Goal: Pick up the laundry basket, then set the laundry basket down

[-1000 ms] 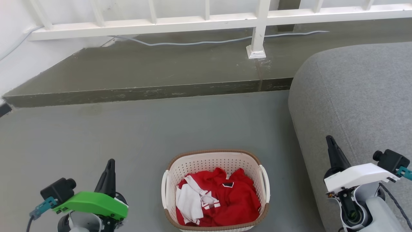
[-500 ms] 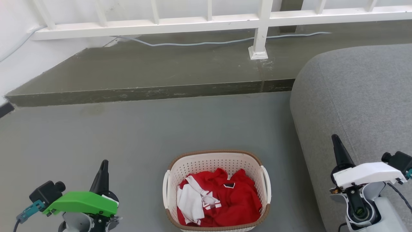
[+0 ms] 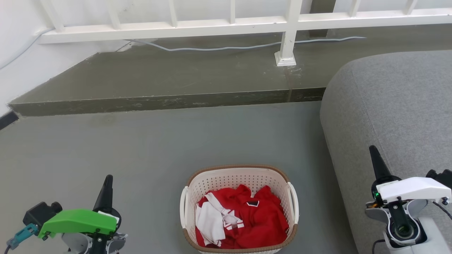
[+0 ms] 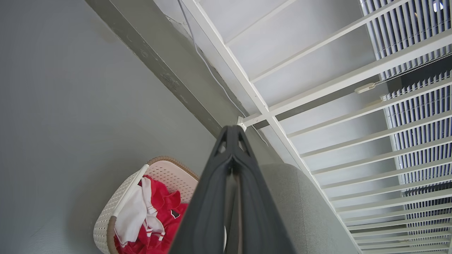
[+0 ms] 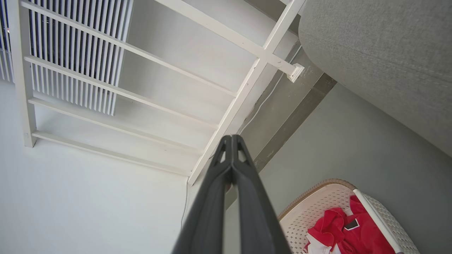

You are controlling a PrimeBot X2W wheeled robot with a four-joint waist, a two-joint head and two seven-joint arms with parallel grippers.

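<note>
So the biggest thing here is the grey floor (image 3: 159, 148), one flat stretch. Next is one grey fabric couch (image 3: 388, 106) on the right, and the frame edge cuts it off, so I can't see its full shape. Behind the floor there's one raised dark step (image 3: 176, 77) with a white railing (image 3: 212, 26) on it. I count one full post foot, and the bars run out of the top of the head view. One pale cable (image 3: 229, 46) snakes along the step.

The laundry basket (image 3: 240, 167) sits on the floor, near the couch and roughly midway between the two arms, well apart from both. Its two white loop handles are both visible, but the wall below the near rim gets clipped by the bottom of the head view. Inside are one red garment (image 3: 261, 218) and one white cloth (image 3: 206, 220), bunched up, so I can't tell what's under them.

There are two end effectors. The left end effector (image 3: 106, 188) has its fingers pressed together with nothing between them, and so does the right end effector (image 3: 376, 162). In the left wrist view the closed fingers hide part of the basket.
</note>
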